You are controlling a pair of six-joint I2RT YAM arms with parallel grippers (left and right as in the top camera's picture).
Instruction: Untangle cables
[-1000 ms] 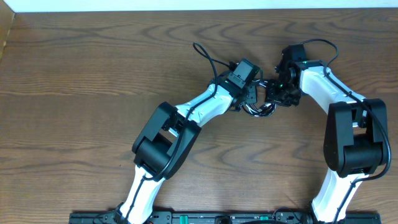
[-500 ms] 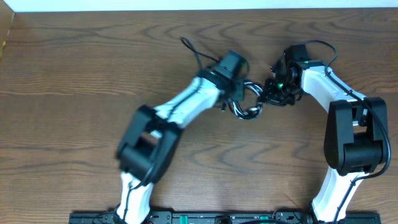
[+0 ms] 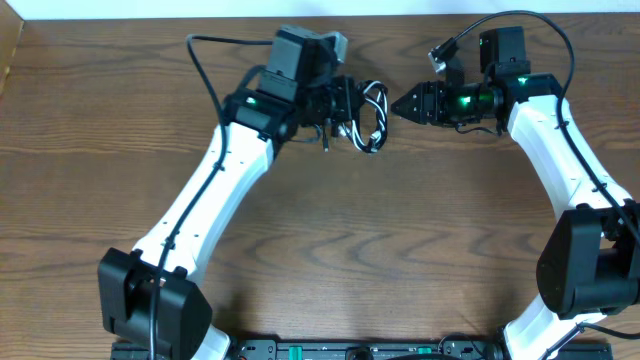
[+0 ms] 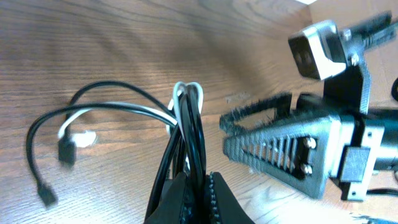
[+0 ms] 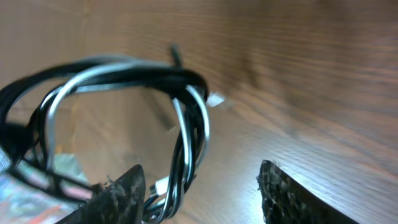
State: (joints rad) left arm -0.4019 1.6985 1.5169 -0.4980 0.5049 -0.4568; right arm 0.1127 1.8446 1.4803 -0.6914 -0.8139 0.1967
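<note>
The black and white cables point(image 3: 371, 117) hang as one tangled bundle of loops from my left gripper point(image 3: 350, 107), lifted over the far middle of the table. In the left wrist view that gripper point(image 4: 200, 198) is shut on the cables point(image 4: 188, 122). Loose ends with small plugs point(image 4: 64, 152) trail to the left above the wood. My right gripper point(image 3: 400, 105) stands just right of the bundle, pointing at it. In the right wrist view my right gripper point(image 5: 199, 194) is open, and the twisted cables point(image 5: 189, 121) hang in front, close to its left finger point(image 5: 121, 196), with nothing clamped.
The wooden table point(image 3: 420, 250) fills the view, with a pale wall strip along its far edge. The arms' own thick black wires point(image 3: 200, 60) arch over the left arm and the right arm point(image 3: 520, 20). A box edge point(image 3: 8, 50) shows at the far left.
My left gripper shut on the bundle and swung it up and toward the far edge. My right gripper let go of it, opened and rose toward the far edge.
</note>
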